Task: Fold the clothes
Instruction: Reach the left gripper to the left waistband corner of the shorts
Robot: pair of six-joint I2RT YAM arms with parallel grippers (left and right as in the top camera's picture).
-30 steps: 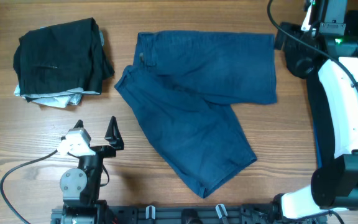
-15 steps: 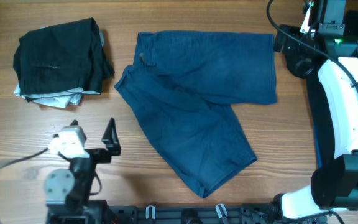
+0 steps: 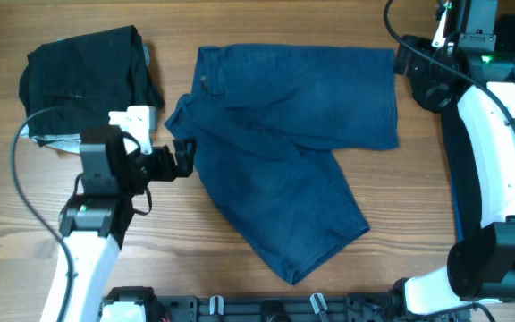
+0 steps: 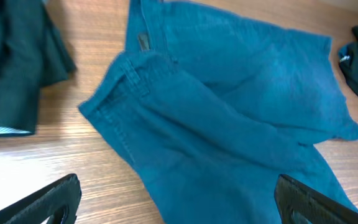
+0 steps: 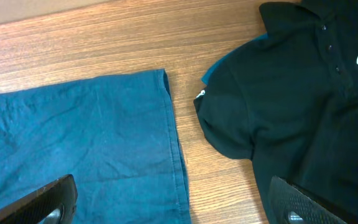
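Note:
Blue denim shorts (image 3: 284, 143) lie spread on the wooden table, one leg toward the right, the other toward the front; they also show in the left wrist view (image 4: 229, 124) and the right wrist view (image 5: 79, 137). My left gripper (image 3: 181, 156) is open and empty, at the left edge of the shorts near the waistband; its fingertips frame the cloth in the left wrist view (image 4: 179, 202). My right gripper (image 5: 179, 202) is open and empty, above the hem of the right leg, beside a black polo shirt (image 5: 303, 99).
A pile of folded dark clothes (image 3: 83, 85) sits at the back left, also at the left edge of the left wrist view (image 4: 11, 62). The right arm's white body (image 3: 499, 152) runs along the table's right side.
My left arm has moved back and right, so the open gripper now sits at the shorts' left edge. The right arm has not moved.

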